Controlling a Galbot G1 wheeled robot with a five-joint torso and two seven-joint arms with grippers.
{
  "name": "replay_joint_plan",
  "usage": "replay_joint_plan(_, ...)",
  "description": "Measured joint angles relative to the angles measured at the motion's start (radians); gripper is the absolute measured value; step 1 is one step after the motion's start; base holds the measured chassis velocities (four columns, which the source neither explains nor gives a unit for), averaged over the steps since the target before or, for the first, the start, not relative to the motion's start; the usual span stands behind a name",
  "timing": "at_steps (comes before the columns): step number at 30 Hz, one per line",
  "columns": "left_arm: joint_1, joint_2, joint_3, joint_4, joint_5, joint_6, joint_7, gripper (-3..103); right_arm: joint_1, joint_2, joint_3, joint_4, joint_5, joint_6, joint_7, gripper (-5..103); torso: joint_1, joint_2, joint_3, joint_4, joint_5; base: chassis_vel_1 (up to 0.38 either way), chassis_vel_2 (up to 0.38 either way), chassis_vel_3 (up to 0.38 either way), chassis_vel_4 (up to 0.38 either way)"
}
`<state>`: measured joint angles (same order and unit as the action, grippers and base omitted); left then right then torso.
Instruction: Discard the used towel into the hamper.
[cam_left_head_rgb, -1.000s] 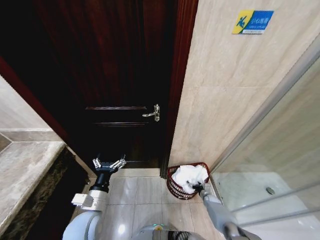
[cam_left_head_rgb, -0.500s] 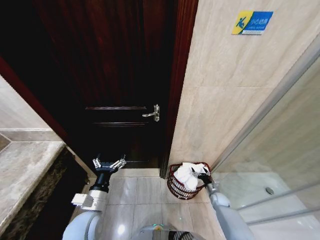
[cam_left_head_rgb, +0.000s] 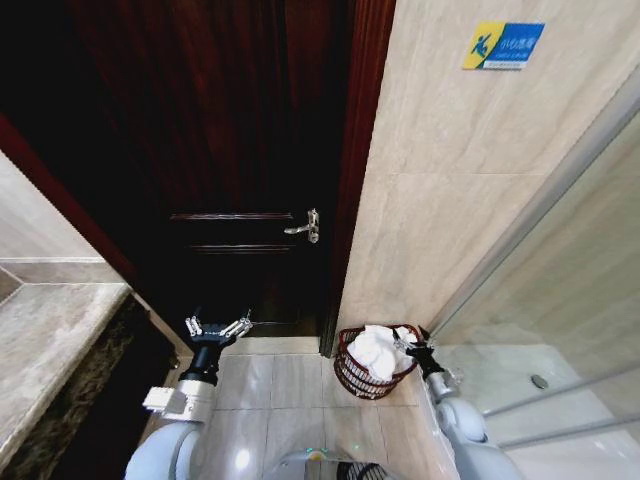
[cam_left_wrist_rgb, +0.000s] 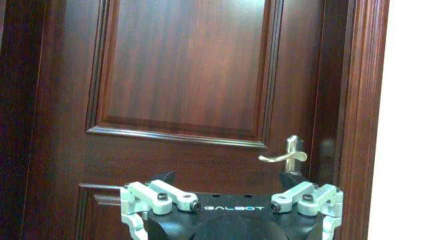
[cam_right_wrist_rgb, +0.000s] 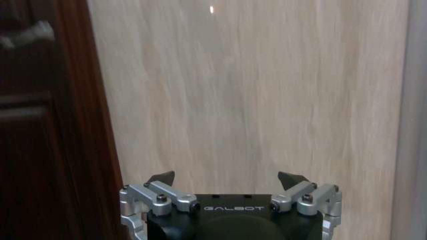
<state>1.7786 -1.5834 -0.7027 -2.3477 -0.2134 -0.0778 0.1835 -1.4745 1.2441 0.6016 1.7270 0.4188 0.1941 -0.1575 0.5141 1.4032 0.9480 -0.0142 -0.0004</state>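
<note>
Towel (cam_left_head_rgb: 376, 350) lies bunched inside the hamper (cam_left_head_rgb: 352, 376), which stands on the floor tiles against the wall by the door frame. Right gripper (cam_left_head_rgb: 418, 350) is raised well above the hamper, facing the wall, fingers spread wide and empty. Left gripper (cam_left_head_rgb: 217, 327) faces the door (cam_left_wrist_rgb: 187, 75), fingers also wide apart and empty. "GALBOT" is printed on both grippers. A blue-and-yellow sign (cam_left_head_rgb: 503, 44) is on the wall, its text unreadable.

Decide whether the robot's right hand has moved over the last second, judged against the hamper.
Yes. The right hand has risen from the small round red-brown wire hamper to well above it, away from the white towel.
</note>
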Motion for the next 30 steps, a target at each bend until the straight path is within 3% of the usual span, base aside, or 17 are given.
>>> replay_joint_plan(3, 0.000, 0.000, 0.000, 0.000, 0.000, 0.000, 0.000, 100, -0.084, 0.008, 0.037, 0.177, -0.002, -0.017, 0.033, 100, 0.000, 0.000, 0.000, 0.0000, -0.0001, 0.000, 0.000, 0.000, 0.000)
replay_joint_plan(12, 0.000, 0.000, 0.000, 0.000, 0.000, 0.000, 0.000, 100, -0.261, 0.048, 0.100, 0.434, -0.026, -0.019, 0.046, 100, 0.000, 0.000, 0.000, -0.0001, 0.0003, 0.000, 0.000, 0.000, 0.000)
replay_joint_plan(23, 0.000, 0.000, 0.000, 0.000, 0.000, 0.000, 0.000, 100, -0.354, 0.120, 0.116, 0.556, -0.096, 0.001, 0.053, 100, 0.000, 0.000, 0.000, 0.0000, 0.0004, 0.000, 0.000, 0.000, 0.000)
replay_joint_plan(30, 0.000, 0.000, 0.000, 0.000, 0.000, 0.000, 0.000, 100, -0.354, 0.131, 0.113, 0.550, -0.087, 0.009, 0.034, 100, 0.000, 0.000, 0.000, 0.0000, 0.0004, 0.000, 0.000, 0.000, 0.000)
